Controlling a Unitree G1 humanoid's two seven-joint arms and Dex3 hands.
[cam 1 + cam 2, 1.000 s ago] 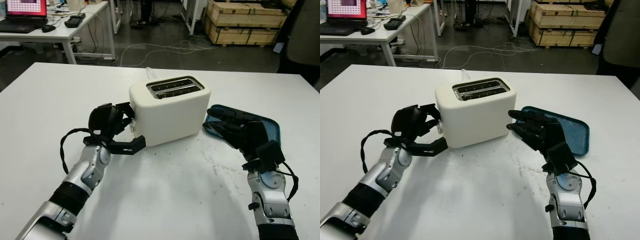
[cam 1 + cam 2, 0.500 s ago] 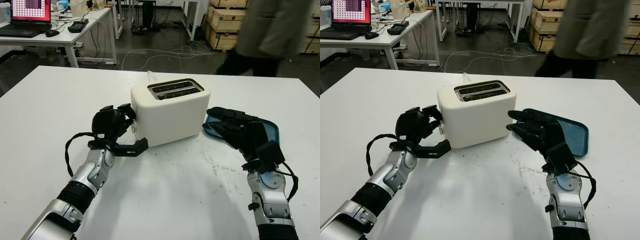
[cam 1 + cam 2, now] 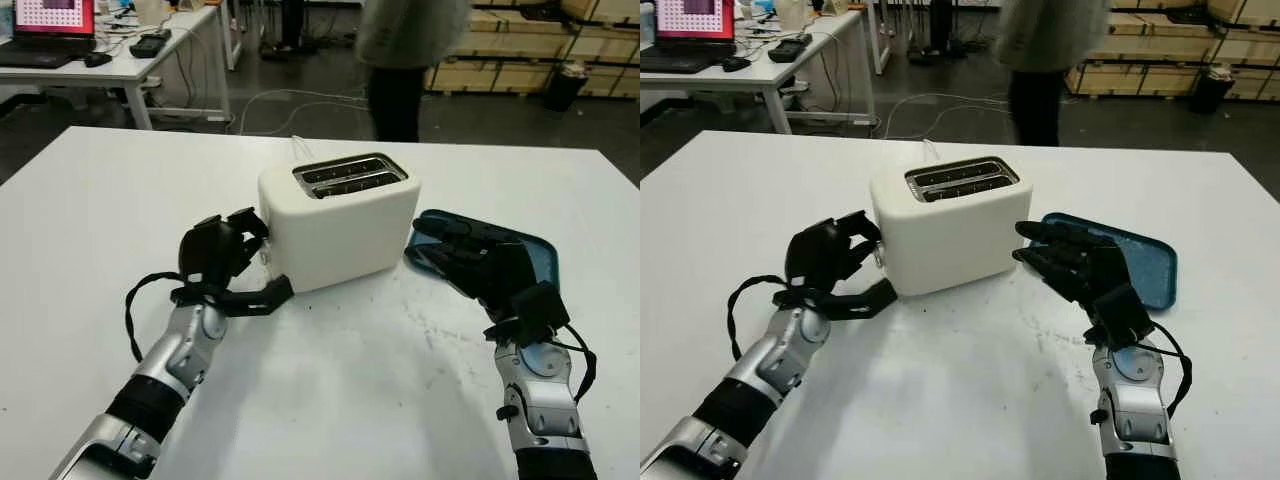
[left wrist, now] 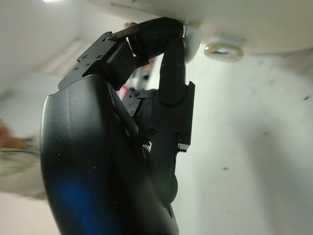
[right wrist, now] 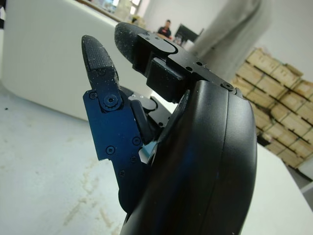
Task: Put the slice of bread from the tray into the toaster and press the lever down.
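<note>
The left hand (image 3: 222, 262) sits at the toaster's (image 3: 340, 220) nine-o'clock end, its fingers (image 4: 164, 44) curled, the tips against the lever (image 4: 190, 41) on that end wall. One black finger is held above the table (image 3: 330, 400), by the toaster's near corner. A chrome knob (image 4: 223, 51) shows on the same wall, just beside the lever. The hand grips nothing; it is bent against the lever.

The toaster is cream-white, at the middle of the white table, its two slots (image 3: 350, 173) facing up. Whether bread sits in the slots cannot be told; they look dark, and no slice shows on the tray.

At the toaster's three o'clock lies the blue tray (image 3: 535, 255), flat on the table and near the toaster's end. The right hand (image 3: 478, 265) hovers over the tray's near-left part, released and holding nothing, its fingers (image 5: 100, 61) pointing toward the toaster.

At twelve o'clock, beyond the table, a person (image 3: 405, 55) stands on the floor. At eleven o'clock is a desk (image 3: 120, 55) with a laptop (image 3: 45, 25), and wooden crates (image 3: 520, 45) lie at one o'clock.
</note>
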